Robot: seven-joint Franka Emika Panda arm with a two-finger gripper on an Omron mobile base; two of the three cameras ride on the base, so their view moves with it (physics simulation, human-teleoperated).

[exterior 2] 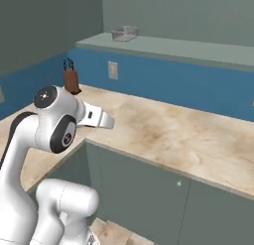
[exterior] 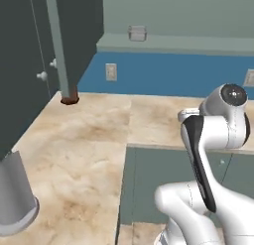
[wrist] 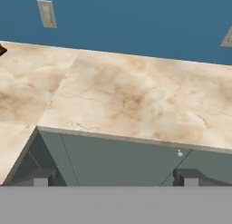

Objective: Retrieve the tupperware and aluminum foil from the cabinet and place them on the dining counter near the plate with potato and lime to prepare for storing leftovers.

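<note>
The tupperware [exterior: 137, 33] sits up on the cabinet [exterior: 198, 42] shelf above the marble counter [exterior: 94, 135], untouched. The gripper [wrist: 113, 177] hangs low with jaws spread wide, holding nothing, so basically everything's left to do.

The glossy white, rounded arm [exterior: 218, 140] has smooth tubular links with dark grey-black inlays along its sides. Circular grey joint caps sit at the elbows. Two small dark grey, blocky fingertips [wrist: 186, 177] end the gripper [wrist: 113, 177].
</note>
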